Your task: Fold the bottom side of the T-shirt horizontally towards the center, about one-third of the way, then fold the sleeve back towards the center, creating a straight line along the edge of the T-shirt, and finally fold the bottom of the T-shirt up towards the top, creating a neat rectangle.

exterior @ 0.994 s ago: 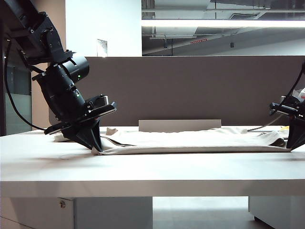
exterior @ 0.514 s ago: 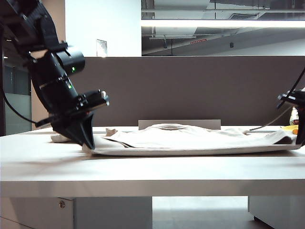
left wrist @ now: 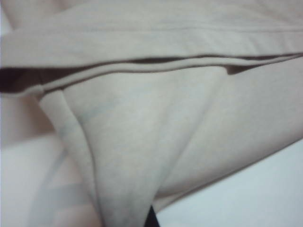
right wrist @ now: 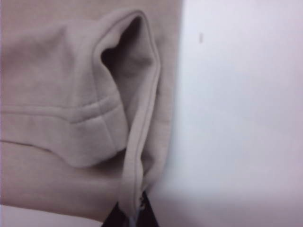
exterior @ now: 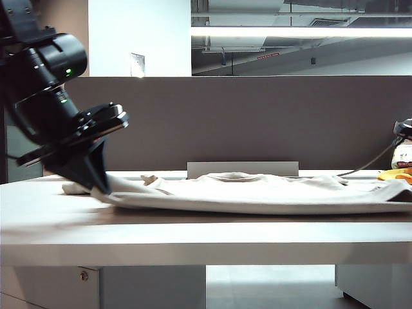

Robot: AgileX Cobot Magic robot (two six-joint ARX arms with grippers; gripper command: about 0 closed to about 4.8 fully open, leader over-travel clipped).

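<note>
While lifted off desk [exterior: 206, 235], T-shirt's front edge hangs pinched between left gripper [exterior: 98, 187] jaws and right gripper [right wrist: 135, 212] jaws.

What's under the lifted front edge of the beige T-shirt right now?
Shadow and bare white table under the beige cloth T-shirt, pinched by the shut left gripper and the shut right gripper. Further back is covered.

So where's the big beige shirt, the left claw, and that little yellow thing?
Big beige cloth T-shirt [exterior: 257, 193]: exterior view, middle of the cloth.
Left claw [exterior: 98, 188]: exterior view, black tip pinching the shirt's edge.
Small yellow-orange item [exterior: 394, 174]: exterior view, its top, far right.
</note>
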